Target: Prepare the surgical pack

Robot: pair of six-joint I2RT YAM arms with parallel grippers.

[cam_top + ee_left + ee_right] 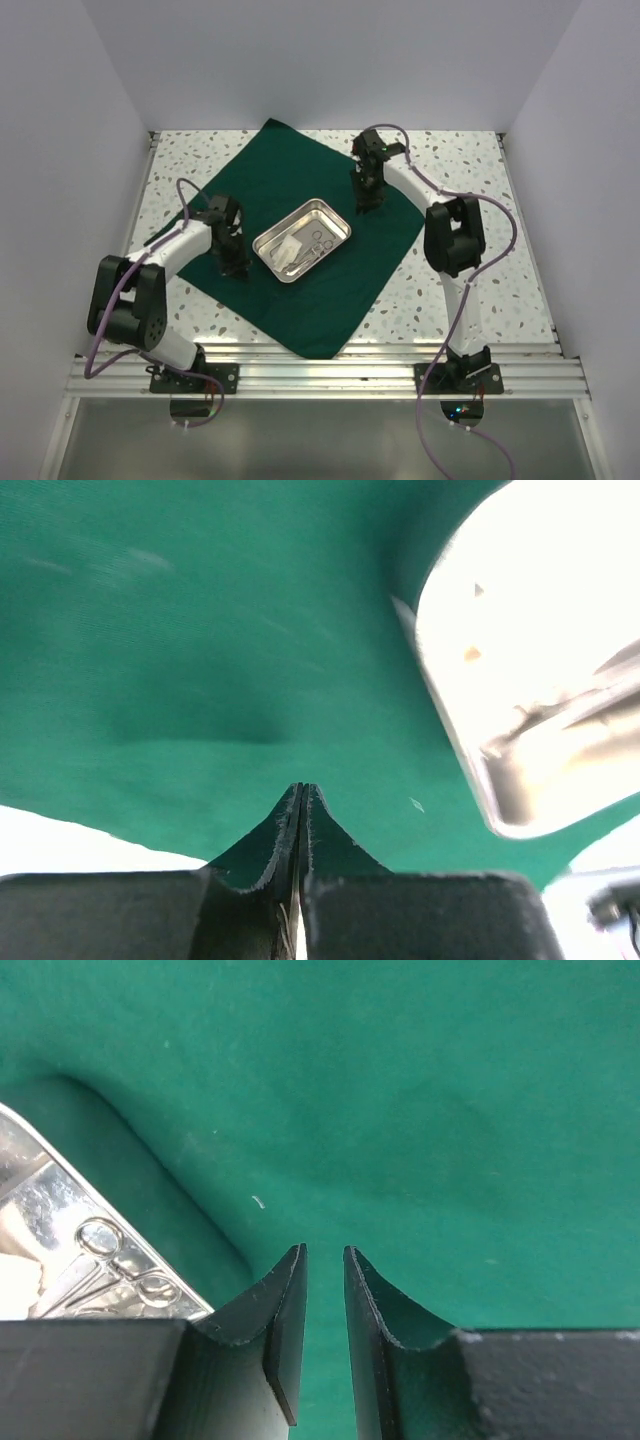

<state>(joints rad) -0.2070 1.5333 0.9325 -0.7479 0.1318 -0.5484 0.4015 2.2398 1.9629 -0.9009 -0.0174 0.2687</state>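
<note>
The surgical pack's dark green cloth lies spread flat as a diamond on the table. A steel tray stands at its middle, holding scissors and white strips. My left gripper is shut and empty, low over the cloth just left of the tray. My right gripper stands over the cloth just beyond the tray's far right side. Its jaws are open by a narrow gap with nothing between them. The tray and scissor rings show at the left of the right wrist view.
The speckled table shows around the cloth. White walls enclose it at the back and on both sides. An aluminium rail with the arm bases runs along the near edge.
</note>
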